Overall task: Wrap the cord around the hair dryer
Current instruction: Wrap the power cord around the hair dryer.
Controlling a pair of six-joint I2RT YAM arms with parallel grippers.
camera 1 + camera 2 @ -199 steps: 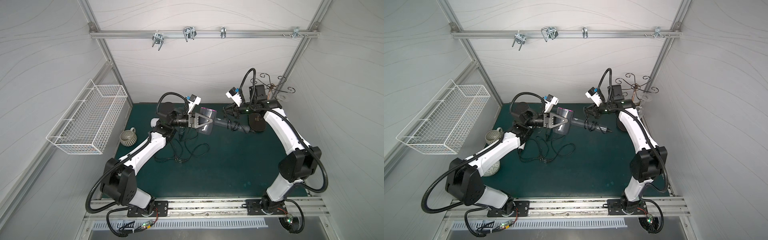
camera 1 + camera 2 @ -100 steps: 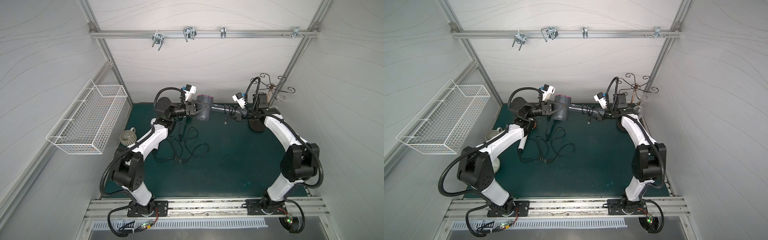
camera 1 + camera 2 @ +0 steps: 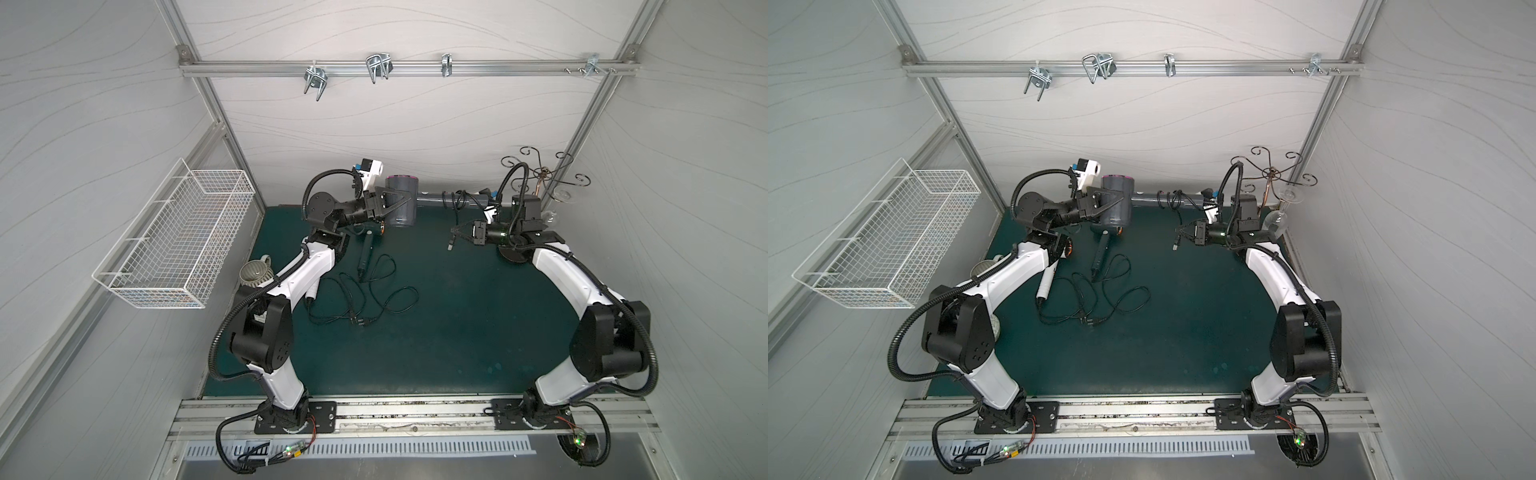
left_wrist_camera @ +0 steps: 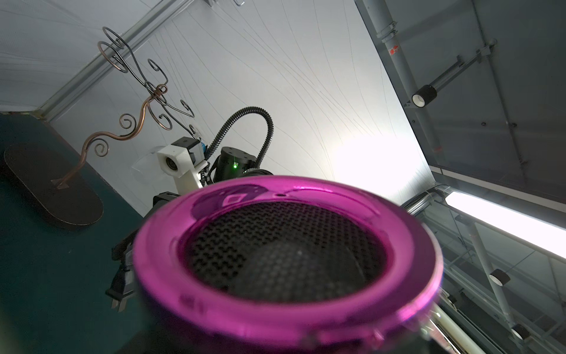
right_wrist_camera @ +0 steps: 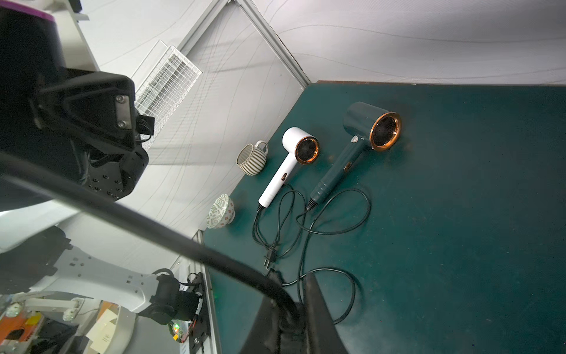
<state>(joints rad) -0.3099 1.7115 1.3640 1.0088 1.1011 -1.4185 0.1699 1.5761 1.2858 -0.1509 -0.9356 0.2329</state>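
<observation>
The grey hair dryer (image 3: 401,217) (image 3: 1116,218) with a magenta ring (image 4: 288,312) hangs in the air near the back wall. My left gripper (image 3: 405,199) (image 3: 1121,198) is shut on its barrel. Its handle (image 3: 430,200) points right, with the black cord (image 3: 455,200) looped round it. From there the cord drops to my right gripper (image 3: 457,230) (image 3: 1183,230), which is shut on it just in front of the handle. The plug (image 3: 450,246) (image 4: 121,294) dangles from that grip. In the right wrist view the cord (image 5: 153,226) runs taut into the fingers (image 5: 318,309).
A dark green dryer (image 5: 364,131) and a white dryer (image 5: 294,156) lie on the green mat (image 3: 457,332) at the left, their cords (image 3: 374,299) tangled beside them. A striped mug (image 3: 255,274), a bowl (image 5: 220,211), a wire basket (image 3: 178,245) and a scroll stand (image 3: 540,178) border the space.
Both arms carried the dryer back toward the wall, and its barrel turned. My right gripper, still on the cord, has since dropped below and in front of the handle.
</observation>
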